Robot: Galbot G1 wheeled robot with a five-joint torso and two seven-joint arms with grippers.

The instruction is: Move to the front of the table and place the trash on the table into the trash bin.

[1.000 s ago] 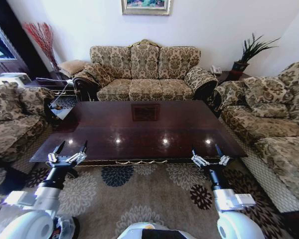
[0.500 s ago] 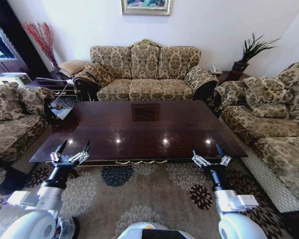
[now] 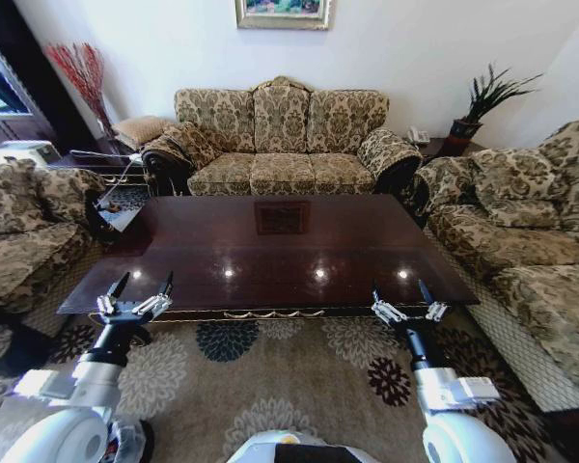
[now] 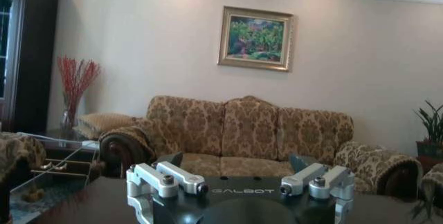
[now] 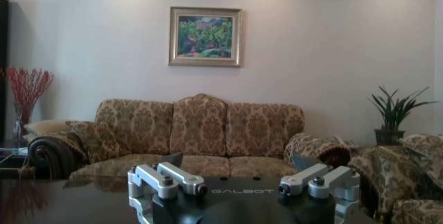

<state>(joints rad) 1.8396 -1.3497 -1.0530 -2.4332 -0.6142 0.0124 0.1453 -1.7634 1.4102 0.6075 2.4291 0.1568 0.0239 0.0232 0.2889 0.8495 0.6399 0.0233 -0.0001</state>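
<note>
Dark glossy reddish-brown table (image 3: 270, 246), gold-trimmed front edge.

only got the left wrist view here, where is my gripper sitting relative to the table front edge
Observer: In the head view, the left gripper is at the front edge of the table, near its left corner, with its fingers open.
Operator: and the right arm
Observer: The right gripper is at the same edge near the right corner, also open.
Operator: whats right of the table
Observer: A patterned sofa stands close beside the table's right end.
</note>
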